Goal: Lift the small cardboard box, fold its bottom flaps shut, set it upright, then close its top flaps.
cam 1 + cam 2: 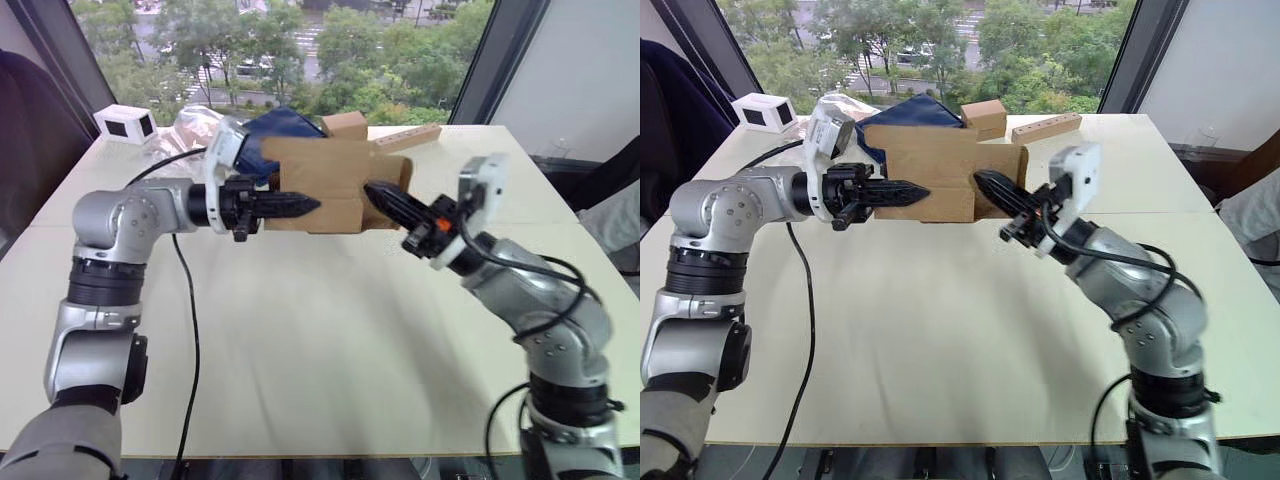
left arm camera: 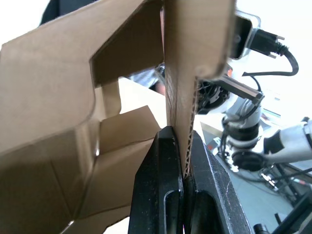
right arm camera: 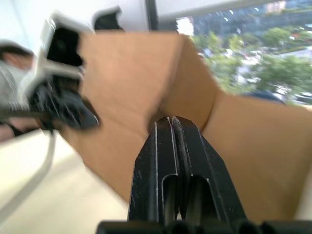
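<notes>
The small cardboard box [image 1: 330, 185] hangs above the table's far middle, lying on its side between both arms. My left gripper [image 1: 310, 207] is shut on one of its cardboard panels [image 2: 195, 39]; the edge runs down between the fingers [image 2: 168, 161]. Loose flaps [image 2: 122, 131] stand open inside that end; I cannot tell whether they are the bottom flaps or the top flaps. My right gripper [image 1: 372, 192] is shut with nothing between its fingers. Its tips touch the box's right side [image 3: 126, 73] by a folded flap [image 1: 397, 172].
Behind the held box are a second small brown box [image 1: 345, 125], a long wooden block [image 1: 405, 138], a dark blue cloth [image 1: 275, 128], clear plastic [image 1: 190, 125] and a white box [image 1: 125, 122]. A black cable [image 1: 190, 300] crosses the table [image 1: 320, 350].
</notes>
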You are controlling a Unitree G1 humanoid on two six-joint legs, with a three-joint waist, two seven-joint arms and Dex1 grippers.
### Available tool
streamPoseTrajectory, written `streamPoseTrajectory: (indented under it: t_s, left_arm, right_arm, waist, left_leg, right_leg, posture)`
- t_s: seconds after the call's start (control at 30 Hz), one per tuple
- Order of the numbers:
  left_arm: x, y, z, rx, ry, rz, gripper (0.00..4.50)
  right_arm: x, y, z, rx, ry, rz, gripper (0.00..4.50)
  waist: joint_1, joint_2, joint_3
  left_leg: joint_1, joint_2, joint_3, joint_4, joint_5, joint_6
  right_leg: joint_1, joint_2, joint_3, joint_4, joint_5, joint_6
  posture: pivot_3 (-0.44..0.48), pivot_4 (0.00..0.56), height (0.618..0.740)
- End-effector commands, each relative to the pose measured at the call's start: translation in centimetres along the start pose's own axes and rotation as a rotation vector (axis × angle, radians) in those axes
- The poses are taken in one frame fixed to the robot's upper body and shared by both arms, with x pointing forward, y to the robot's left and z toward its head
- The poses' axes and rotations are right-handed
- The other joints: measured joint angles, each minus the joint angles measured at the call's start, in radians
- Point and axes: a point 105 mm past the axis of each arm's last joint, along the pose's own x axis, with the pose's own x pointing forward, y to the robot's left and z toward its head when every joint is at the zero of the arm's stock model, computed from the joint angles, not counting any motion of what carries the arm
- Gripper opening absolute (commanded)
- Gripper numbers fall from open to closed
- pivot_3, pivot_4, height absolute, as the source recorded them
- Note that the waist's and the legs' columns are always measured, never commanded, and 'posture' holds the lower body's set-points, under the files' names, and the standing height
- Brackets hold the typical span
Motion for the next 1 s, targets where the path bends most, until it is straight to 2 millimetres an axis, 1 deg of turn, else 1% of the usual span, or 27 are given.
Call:
streamPoseTrajectory:
  t_s: [0.03,0.1,0.17,0.3,0.37,0.6,0.73,0.87,1.0]
  left_arm:
    - [-0.3,-0.5,1.1,0.048,-0.017,-0.009,0.0]
    - [-0.4,-0.5,1.2,0.05,-0.017,-0.011,0.0]
    - [-0.4,-0.6,1.4,0.052,-0.018,-0.015,0.0]
    - [-0.3,-0.8,1.6,0.055,-0.017,-0.033,0.0]
    - [-0.2,-1.1,1.7,0.055,-0.018,-0.046,0.0]
    - [0.1,-1.9,1.6,0.051,-0.005,-0.083,0.0]
    - [0.1,-2.0,1.4,0.046,0.004,-0.088,0.0]
    - [0.1,-1.8,1.0,0.038,0.013,-0.08,0.0]
    - [0.1,-2.0,1.0,0.034,0.009,-0.093,0.0]
  right_arm:
    - [-1.6,0.6,1.8,-0.032,-0.018,0.059,0.06]
    - [-2.9,0.3,0.5,-0.037,0.081,0.055,0.06]
    - [-3.6,0.6,-0.9,-0.027,0.157,0.072,0.06]
    - [-3.4,1.3,-3.0,-0.016,0.206,0.089,0.06]
    - [-3.1,1.3,-3.4,-0.015,0.204,0.087,0.06]
    - [-1.6,1.4,-3.1,0.003,0.134,0.082,0.06]
    - [-1.0,1.4,-2.9,0.017,0.103,0.084,0.06]
    - [-0.5,2.1,-1.8,0.058,0.04,0.12,0.06]
    - [-0.1,2.5,-1.8,0.066,0.035,0.132,0.06]
  waist:
    - [0.0,0.0,0.0]
    - [0.0,0.0,0.0]
    - [0.0,0.0,0.0]
    - [-0.004,0.0,0.0]
    - [-0.002,0.0,0.0]
    - [0.001,0.0,0.0]
    - [0.0,-0.001,0.0]
    - [0.0,-0.001,0.0]
    - [0.0,-0.001,0.0]
  left_leg:
    - [0.0,0.0,0.0,0.0,0.0,0.0]
    - [0.0,0.0,0.0,0.0,0.0,0.0]
    - [0.0,0.0,0.0,0.0,0.0,0.0]
    - [0.001,0.0,0.0,0.0,0.0,0.0]
    - [0.001,0.001,0.0,0.0,0.0,0.0]
    - [0.001,0.0,0.0,0.0,0.0,0.0]
    - [0.001,0.0,0.0,0.0,0.0,0.0]
    - [0.001,0.0,0.0,0.0,0.0,0.0]
    - [0.001,0.001,0.0,0.0,0.0,0.0]
  right_leg:
    - [0.0,0.0,0.0,0.0,0.0,0.0]
    - [0.0,0.0,0.0,0.0,0.0,0.0]
    - [0.0,0.0,0.0,0.0,0.0,0.0]
    - [0.001,0.001,0.001,0.001,0.0,0.0]
    - [0.001,0.001,0.001,0.001,0.0,0.0]
    - [0.0,0.001,0.001,0.0,0.0,0.0]
    - [0.0,0.001,0.001,0.0,0.0,0.0]
    - [0.0,0.001,0.001,0.0,0.0,0.0]
    - [0.0,0.001,0.001,0.001,0.0,0.0]
  posture:
    - [0.0,0.15,0.74]
    - [0.0,0.15,0.74]
    - [0.0,0.15,0.74]
    - [0.0,0.15,0.74]
    - [0.0,0.15,0.74]
    - [0.0,0.15,0.74]
    - [0.0,0.15,0.74]
    - [0.0,0.15,0.74]
    - [0.0,0.15,0.74]
